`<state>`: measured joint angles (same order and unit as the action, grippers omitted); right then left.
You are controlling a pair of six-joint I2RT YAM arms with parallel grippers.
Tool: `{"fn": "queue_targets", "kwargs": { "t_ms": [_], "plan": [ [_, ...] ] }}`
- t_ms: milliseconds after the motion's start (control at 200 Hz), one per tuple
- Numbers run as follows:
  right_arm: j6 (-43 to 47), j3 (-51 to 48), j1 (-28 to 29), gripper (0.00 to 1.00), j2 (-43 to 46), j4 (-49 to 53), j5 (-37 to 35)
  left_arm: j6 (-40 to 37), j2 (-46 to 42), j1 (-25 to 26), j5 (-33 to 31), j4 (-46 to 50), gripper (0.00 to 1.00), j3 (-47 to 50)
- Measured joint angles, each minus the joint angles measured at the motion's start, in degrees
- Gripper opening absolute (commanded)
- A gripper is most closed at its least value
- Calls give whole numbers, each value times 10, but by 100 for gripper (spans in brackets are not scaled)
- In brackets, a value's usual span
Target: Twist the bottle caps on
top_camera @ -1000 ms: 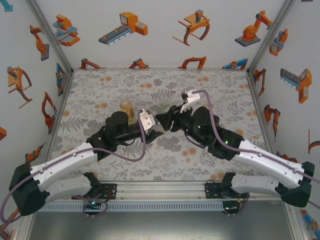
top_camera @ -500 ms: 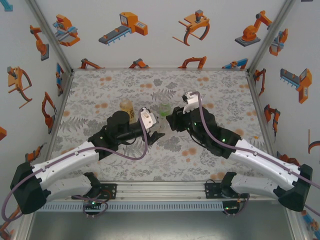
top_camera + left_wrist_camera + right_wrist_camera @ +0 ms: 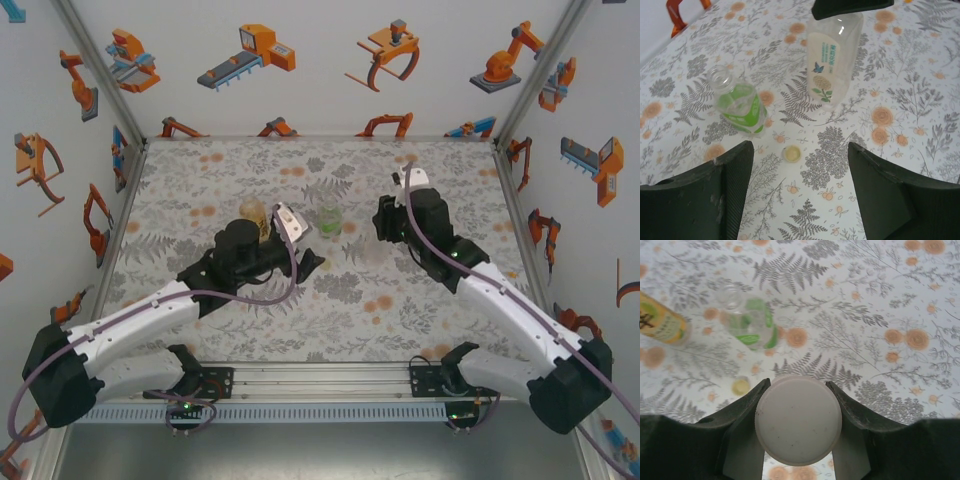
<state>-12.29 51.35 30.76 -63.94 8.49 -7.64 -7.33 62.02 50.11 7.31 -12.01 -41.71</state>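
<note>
1. The left gripper (image 3: 309, 264) is spread open with nothing held. It is aimed at a small yellowish cap (image 3: 792, 153) on the floral table (image 3: 920, 60), having just let go of the clear butterfly-label bottle.
2. That cap lies at 5 o'clock of the uncapped green-label bottle (image 3: 737, 102), which stands upright, likely ready to receive it.
3. The right gripper (image 3: 797, 385) is clamped on a white cap (image 3: 798, 421). The cap is judged to sit atop the clear butterfly-label bottle (image 3: 832, 60), apparently to be set down with it.
4. In the right wrist view, an amber bottle (image 3: 660, 322) is seen at 9 o'clock of the green-label bottle, apart from both grippers.
</note>
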Motion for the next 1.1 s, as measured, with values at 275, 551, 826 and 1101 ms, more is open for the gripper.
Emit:
{"fn": "queue_targets", "kwargs": {
  "t_ms": [275,551,826,1101],
  "plan": [
    [45,10,-103,20,-120,-55,76,54,-18,-26,-43,-8,73,12],
    [80,50,-153,19,-189,-108,109,104,-68,-45,-70,20,76,13],
    [117,96,-153,19,-242,-127,109,127,-79,-59,-79,64,77,13],
    [123,118,-158,34,-275,-143,109,126,-86,-71,-77,69,79,5]
  ]
}}
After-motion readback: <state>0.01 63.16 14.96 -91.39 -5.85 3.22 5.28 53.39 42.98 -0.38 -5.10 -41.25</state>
